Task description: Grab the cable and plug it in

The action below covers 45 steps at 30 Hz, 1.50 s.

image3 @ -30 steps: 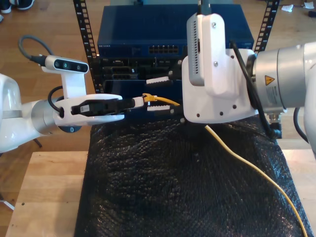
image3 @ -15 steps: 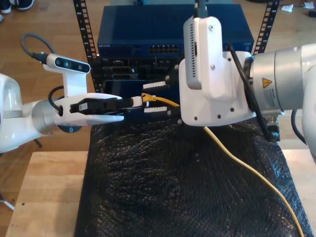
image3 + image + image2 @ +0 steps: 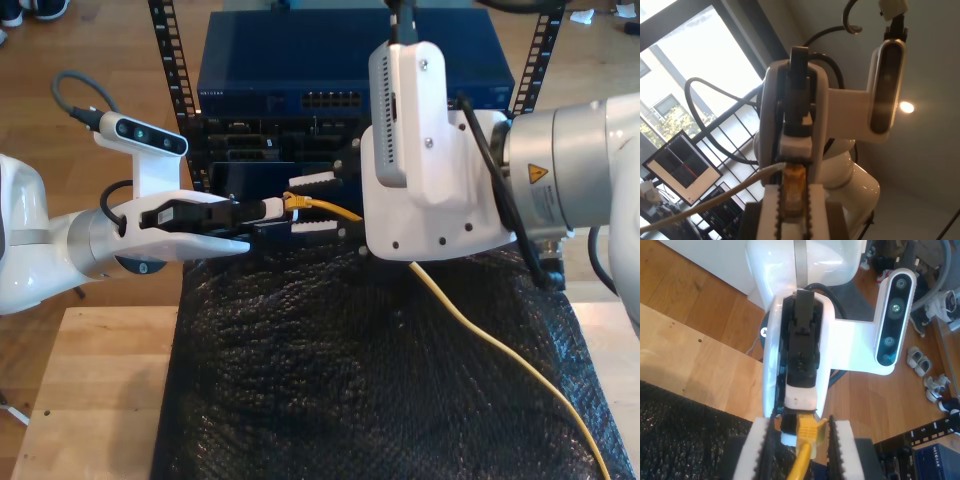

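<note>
My first gripper (image 3: pixel 272 207) clamps the cable (image 3: pixel 335 208); jaws of my second gripper (image 3: pixel 296 204) seem released.

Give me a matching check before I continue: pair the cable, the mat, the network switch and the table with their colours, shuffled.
Things:
1. cable
2. mat
3. network switch
4. table

Colours:
a. blue
b. light wood
c. yellow
d. black

Pairs: 1-c, 2-d, 3-a, 4-b
</note>
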Motion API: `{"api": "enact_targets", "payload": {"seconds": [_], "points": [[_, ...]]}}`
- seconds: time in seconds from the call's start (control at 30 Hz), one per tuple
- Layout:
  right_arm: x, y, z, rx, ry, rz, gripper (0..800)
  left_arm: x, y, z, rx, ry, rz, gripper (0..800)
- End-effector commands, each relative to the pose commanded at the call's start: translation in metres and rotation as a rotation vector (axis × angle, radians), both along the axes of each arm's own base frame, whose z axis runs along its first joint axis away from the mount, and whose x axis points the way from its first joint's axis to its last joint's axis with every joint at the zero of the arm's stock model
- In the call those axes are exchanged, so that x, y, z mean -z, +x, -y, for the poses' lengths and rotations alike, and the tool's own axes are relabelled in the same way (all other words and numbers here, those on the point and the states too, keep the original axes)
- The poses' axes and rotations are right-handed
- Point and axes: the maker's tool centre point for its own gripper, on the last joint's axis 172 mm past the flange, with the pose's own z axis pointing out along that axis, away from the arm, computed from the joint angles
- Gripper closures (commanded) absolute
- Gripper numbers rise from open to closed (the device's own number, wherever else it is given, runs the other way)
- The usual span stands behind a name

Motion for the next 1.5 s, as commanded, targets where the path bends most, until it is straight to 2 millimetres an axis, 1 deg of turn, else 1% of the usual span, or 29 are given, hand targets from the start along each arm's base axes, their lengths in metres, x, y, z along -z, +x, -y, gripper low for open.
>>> {"api": "enact_targets", "payload": {"seconds": [0.1, 0.23, 0.37, 0.43, 0.53, 0.63, 0.67, 0.7, 0.73, 0.77, 0.8, 0.83, 0.9, 0.93, 0.97, 1.0, 1.2, 1.33, 1.43, 1.5], "points": [[0.000, 0.000, 0.001, 0.002, 0.000, 0.000, 557, 0.000, 0.000, 0.000, 0.000, 0.000, 0.000, 764], [0.001, 0.000, 0.001, 0.002, 0.000, -0.003, 618, 0.000, 0.000, 0.000, 0.000, 0.000, -0.001, 764], [0.003, -0.001, 0.001, 0.003, 0.000, -0.005, 638, 0.000, 0.000, 0.000, 0.002, 0.000, -0.001, 764], [0.003, -0.001, 0.001, 0.003, 0.000, -0.005, 669, 0.000, 0.000, 0.000, 0.000, 0.000, -0.001, 764], [0.002, -0.001, 0.002, 0.004, 0.002, -0.005, 737, 0.000, 0.000, 0.000, 0.002, 0.000, -0.001, 764], [0.004, -0.003, 0.002, 0.004, 0.002, -0.006, 763, 0.001, 0.000, 0.000, 0.002, -0.001, -0.003, 764], [0.005, -0.003, 0.002, 0.004, 0.002, -0.007, 768, 0.001, 0.000, 0.001, 0.002, -0.001, -0.003, 747], [0.004, -0.003, 0.002, 0.005, 0.003, -0.007, 773, 0.001, 0.000, 0.000, 0.002, -0.001, -0.006, 686], [0.005, -0.003, 0.002, 0.005, 0.002, -0.009, 774, 0.001, -0.001, 0.000, 0.004, -0.001, -0.004, 597], [0.004, -0.002, 0.003, 0.007, 0.003, -0.007, 778, 0.001, -0.001, 0.000, 0.004, -0.001, -0.006, 475], [0.004, -0.003, 0.002, 0.005, 0.004, -0.008, 783, 0.000, -0.001, 0.000, 0.008, -0.002, -0.005, 378], [0.005, -0.003, 0.002, 0.005, 0.003, -0.009, 786, -0.001, -0.002, 0.000, 0.011, -0.003, -0.006, 330], [0.005, -0.003, 0.002, 0.005, 0.002, -0.009, 787, -0.001, -0.002, 0.000, 0.015, 0.000, -0.012, 301], [0.005, -0.003, 0.002, 0.004, 0.002, -0.009, 788, -0.002, -0.002, 0.000, 0.015, 0.000, -0.011, 248], [0.005, -0.003, 0.002, 0.005, 0.002, -0.009, 790, -0.001, -0.002, 0.000, 0.015, 0.000, -0.012, 169], [0.005, -0.003, 0.002, 0.004, 0.002, -0.009, 790, 0.000, -0.002, 0.000, 0.013, 0.000, -0.014, 113], [0.005, -0.001, 0.003, 0.017, 0.011, -0.023, 798, -0.004, 0.004, -0.003, -0.020, 0.011, 0.012, 6], [0.009, -0.005, 0.002, 0.029, 0.021, -0.087, 798, -0.012, 0.012, -0.009, -0.070, 0.051, 0.068, 1], [0.014, -0.013, -0.001, 0.003, 0.018, -0.117, 798, -0.016, 0.019, -0.006, -0.109, 0.101, 0.113, 1], [0.019, -0.016, 0.003, -0.009, 0.010, -0.139, 799, -0.017, 0.026, -0.005, -0.139, 0.137, 0.139, 1]]}}
